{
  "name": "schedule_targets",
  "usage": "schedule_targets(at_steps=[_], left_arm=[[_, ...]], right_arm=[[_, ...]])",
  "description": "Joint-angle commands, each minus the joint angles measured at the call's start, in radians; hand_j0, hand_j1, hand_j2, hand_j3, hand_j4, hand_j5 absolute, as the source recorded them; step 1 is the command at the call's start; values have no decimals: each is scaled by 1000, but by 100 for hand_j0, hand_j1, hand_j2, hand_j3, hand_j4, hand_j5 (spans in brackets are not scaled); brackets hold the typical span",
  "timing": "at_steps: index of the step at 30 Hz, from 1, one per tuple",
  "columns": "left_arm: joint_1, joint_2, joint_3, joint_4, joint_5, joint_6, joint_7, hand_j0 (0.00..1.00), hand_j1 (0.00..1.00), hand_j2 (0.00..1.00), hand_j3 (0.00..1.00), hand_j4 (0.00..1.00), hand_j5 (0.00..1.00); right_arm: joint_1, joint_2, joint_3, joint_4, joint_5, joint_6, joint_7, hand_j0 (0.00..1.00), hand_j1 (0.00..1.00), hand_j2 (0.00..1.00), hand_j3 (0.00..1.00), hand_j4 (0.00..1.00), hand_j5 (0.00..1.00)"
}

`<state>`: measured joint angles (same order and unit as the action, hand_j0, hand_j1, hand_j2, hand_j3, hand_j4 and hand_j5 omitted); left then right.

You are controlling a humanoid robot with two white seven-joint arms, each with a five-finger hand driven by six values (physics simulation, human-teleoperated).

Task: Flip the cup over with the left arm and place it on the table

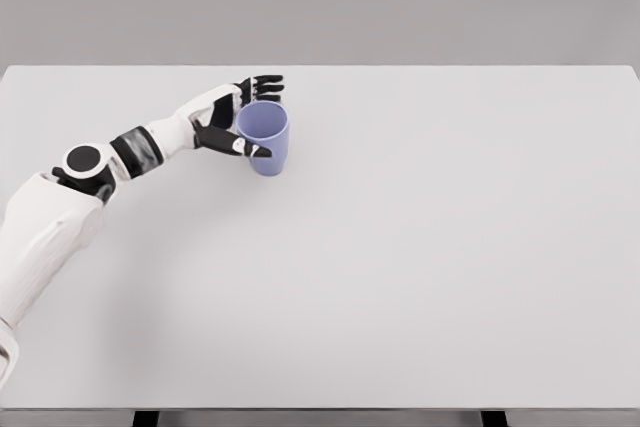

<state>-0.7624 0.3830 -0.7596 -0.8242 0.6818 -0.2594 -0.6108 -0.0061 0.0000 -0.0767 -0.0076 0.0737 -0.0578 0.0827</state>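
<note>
A lilac-blue cup (266, 142) shows upright, mouth up, against the white table (420, 247) left of the middle and towards the far edge. My left hand (268, 117) comes at it from the left and is around it. The black thumb (240, 144) crosses the cup's front wall, and the other fingers (264, 85) reach behind its rim. The fingers are open around the cup. Whether the cup's base touches the table or hangs just above it cannot be told. My right arm does not show.
The left forearm (150, 147) and upper arm (40, 237) lie over the table's left part. The table's far edge (320, 67) runs shortly behind the hand, with a grey wall beyond it.
</note>
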Motion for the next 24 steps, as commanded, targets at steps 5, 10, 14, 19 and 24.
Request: schedule_targets(at_steps=[5, 10, 14, 19, 24], left_arm=[[-12, 11, 17, -6, 7, 0, 0, 100, 100, 100, 100, 100, 100], [-23, 66, 17, -41, 10, -18, 0, 100, 100, 100, 100, 100, 100], [-55, 114, 17, -36, 5, -37, 0, 100, 100, 100, 100, 100, 100], [-90, 154, 8, 10, -5, -26, 0, 100, 100, 100, 100, 100, 100], [-121, 209, -12, 20, -493, -160, 0, 100, 100, 100, 100, 100, 100]], right_arm=[[0, 0, 0, 0, 0, 1, 0, 100, 100, 100, 100, 100, 100], [0, 0, 0, 0, 0, 0, 0, 100, 100, 100, 100, 100, 100], [0, 0, 0, 0, 0, 0, 0, 100, 100, 100, 100, 100, 100], [0, 0, 0, 0, 0, 0, 0, 100, 100, 100, 100, 100, 100], [0, 0, 0, 0, 0, 1, 0, 100, 100, 100, 100, 100, 100]])
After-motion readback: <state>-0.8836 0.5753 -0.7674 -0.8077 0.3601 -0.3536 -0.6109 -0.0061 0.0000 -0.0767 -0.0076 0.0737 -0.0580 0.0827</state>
